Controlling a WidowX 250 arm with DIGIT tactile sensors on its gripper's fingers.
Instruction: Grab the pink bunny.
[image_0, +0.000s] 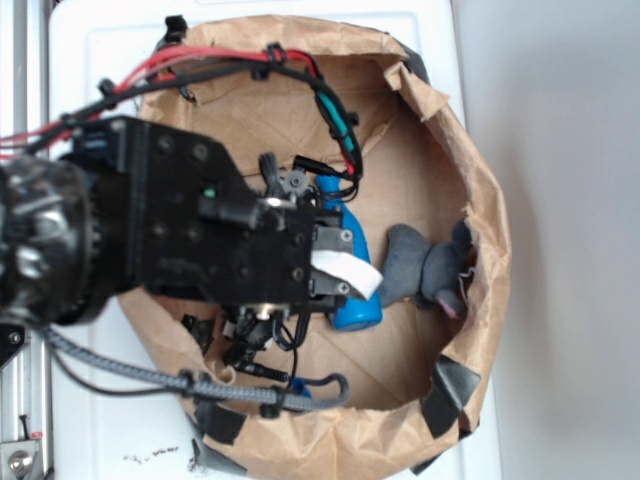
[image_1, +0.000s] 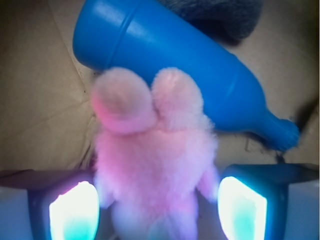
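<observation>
Wrist view shows us the pink bunny (image_1: 155, 165) sitting right between the two fingers (image_1: 72, 210) of our gripper (image_1: 157, 212). One finger is on each side of its soft body, and we can see a thin gap on both sides, so the jaws are wide and not squeezing it yet. The bunny's long way runs from its bottom, near the gripper, up to its two ears, which point toward the blue bottle (image_1: 200, 75). The ear tips touch or nearly touch the bottle's side. That means the fingers close across the bunny's narrow middle, which we think is the good way to pinch it. The bunny is fluffy and pale pink, with two round fat ears and little stubby arms sticking out. It looks squishy, so it should squash a bit when pinched. Past the bottle we see a bit of the grey plush animal (image_1: 220, 17). In the exterior view our arm hides the bunny inside the brown paper bowl (image_0: 480, 200).
</observation>
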